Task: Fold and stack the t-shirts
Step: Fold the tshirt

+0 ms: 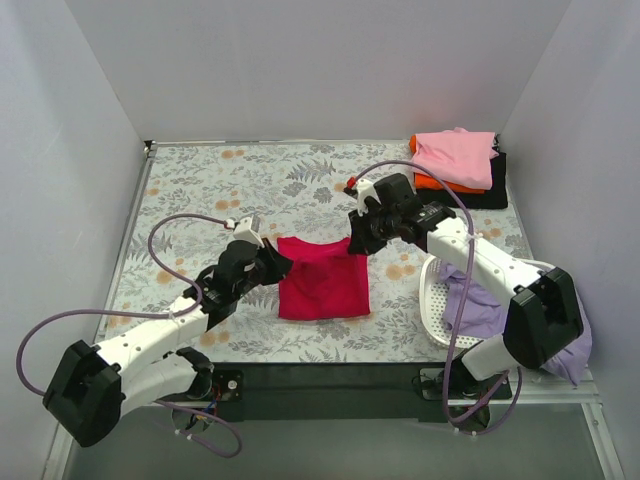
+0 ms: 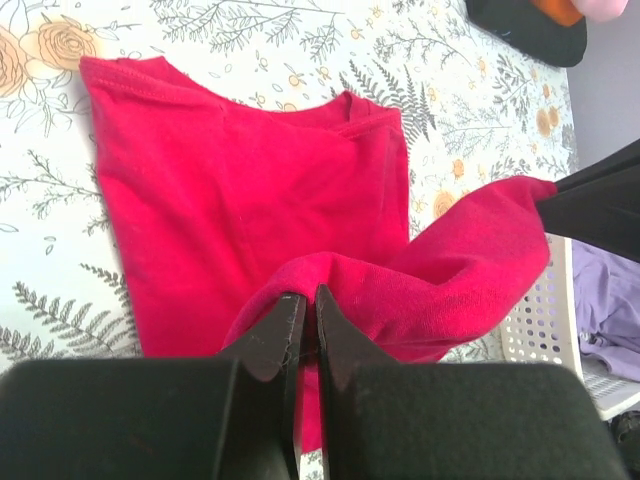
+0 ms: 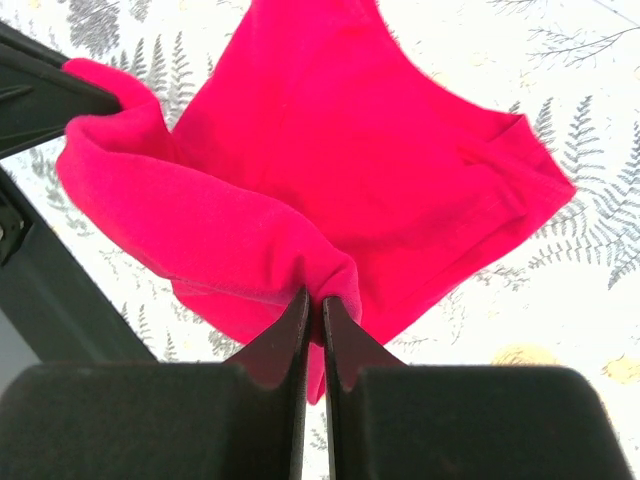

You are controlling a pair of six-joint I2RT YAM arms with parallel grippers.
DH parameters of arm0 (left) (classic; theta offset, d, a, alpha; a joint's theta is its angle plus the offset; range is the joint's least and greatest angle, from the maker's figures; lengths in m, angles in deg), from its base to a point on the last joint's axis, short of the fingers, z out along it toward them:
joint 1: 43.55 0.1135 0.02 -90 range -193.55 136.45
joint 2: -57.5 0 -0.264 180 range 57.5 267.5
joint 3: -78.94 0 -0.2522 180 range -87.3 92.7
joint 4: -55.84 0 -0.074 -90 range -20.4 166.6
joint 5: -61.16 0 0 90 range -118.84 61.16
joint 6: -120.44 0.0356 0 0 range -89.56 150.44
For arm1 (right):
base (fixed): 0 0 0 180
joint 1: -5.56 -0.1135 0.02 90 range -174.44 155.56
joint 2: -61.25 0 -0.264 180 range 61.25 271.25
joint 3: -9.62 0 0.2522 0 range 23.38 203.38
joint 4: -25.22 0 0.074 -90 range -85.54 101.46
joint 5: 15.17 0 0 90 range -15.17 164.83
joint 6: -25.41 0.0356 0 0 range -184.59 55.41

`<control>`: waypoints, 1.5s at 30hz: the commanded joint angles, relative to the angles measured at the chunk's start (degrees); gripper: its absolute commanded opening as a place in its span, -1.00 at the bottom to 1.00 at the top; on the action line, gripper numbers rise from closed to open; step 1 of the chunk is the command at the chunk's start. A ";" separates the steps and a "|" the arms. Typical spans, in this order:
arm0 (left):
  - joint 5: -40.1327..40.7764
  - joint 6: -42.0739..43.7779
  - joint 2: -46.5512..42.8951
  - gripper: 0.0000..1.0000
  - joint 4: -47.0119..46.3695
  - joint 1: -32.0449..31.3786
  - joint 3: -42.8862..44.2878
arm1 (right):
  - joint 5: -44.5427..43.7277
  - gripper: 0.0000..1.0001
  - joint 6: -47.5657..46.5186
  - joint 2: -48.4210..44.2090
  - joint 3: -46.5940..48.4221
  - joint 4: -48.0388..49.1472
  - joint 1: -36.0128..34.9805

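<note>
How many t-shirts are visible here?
5: red tee mid-table, pink tee over orange tee over black tee far right, lavender tee in the basket; more may be hidden.

The left arm [image 1: 150, 345] stretches out long and low from its base, with a bend at the elbow. At its end, the left gripper [image 1: 272, 262] points across at the other claw. Its two black fingers [image 2: 275, 335] are squeezed together, with a bit of the red t-shirt [image 2: 230, 200] pinched between their tips. The right arm [image 1: 480, 262] rises to a bent elbow and then reaches in toward the left claw. The right gripper [image 3: 312, 300] is squeezed tight too, pinching the same cloth. The two claws face each other, near but not touching.
</note>
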 commanded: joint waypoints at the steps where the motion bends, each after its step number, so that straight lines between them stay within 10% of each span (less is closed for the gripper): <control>1: -3.63 2.53 1.35 -1.00 -5.07 2.42 1.89 | 0.37 -0.97 -1.49 1.99 2.91 3.30 1.23; 32: -8.12 6.75 30.62 -0.98 -9.03 13.41 15.07 | -0.42 -0.97 -2.19 23.17 15.47 4.18 7.38; 37: 2.57 7.98 29.31 -0.30 -3.24 14.47 23.31 | -4.81 -0.26 -0.87 20.03 19.70 3.91 9.23; 45: 4.55 10.44 23.41 -0.06 0.12 13.59 27.13 | -13.43 0.39 1.23 5.87 11.89 4.96 10.28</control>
